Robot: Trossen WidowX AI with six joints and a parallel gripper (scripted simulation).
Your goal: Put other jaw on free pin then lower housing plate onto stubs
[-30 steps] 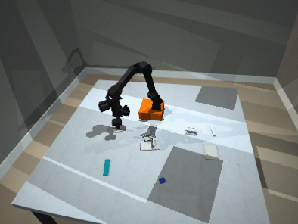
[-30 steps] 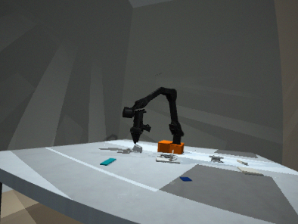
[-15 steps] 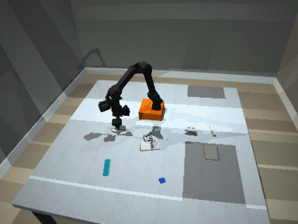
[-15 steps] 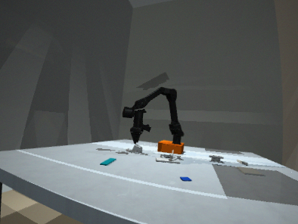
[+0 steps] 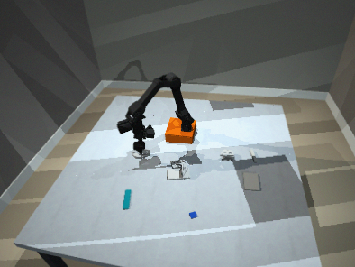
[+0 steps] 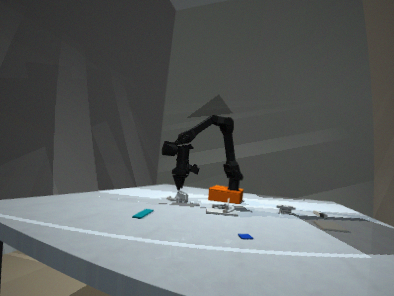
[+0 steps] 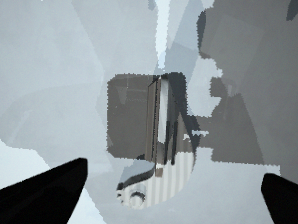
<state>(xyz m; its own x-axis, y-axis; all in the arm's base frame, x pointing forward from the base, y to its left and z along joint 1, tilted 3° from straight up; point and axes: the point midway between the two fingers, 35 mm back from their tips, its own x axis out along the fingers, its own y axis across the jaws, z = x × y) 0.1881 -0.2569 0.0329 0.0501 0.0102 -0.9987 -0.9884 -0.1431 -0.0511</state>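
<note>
My gripper (image 5: 139,152) (image 6: 179,189) (image 7: 174,174) points down at the left rear of the table, open and empty. A loose pale part (image 6: 180,197) (image 7: 172,180), which looks like the other jaw, lies on the table just below it. In the wrist view the part has a long upright wall, a ribbed curved end and a small round boss, all between the fingers but untouched. The white base (image 5: 172,174) (image 6: 216,212) lies right of the gripper with a light part (image 5: 184,168) on it, probably the mounted jaw. Pins and teeth are too small to tell. I cannot tell which piece is the housing plate.
An orange block (image 5: 179,136) (image 6: 224,194) surrounds the arm's foot. A small grey-white part (image 5: 227,155) (image 6: 285,209), a narrow pale piece (image 5: 252,154) and a flat grey-beige plate (image 5: 251,181) lie right. A teal bar (image 5: 127,199) (image 6: 143,214) and blue square (image 5: 193,215) (image 6: 245,236) lie in front.
</note>
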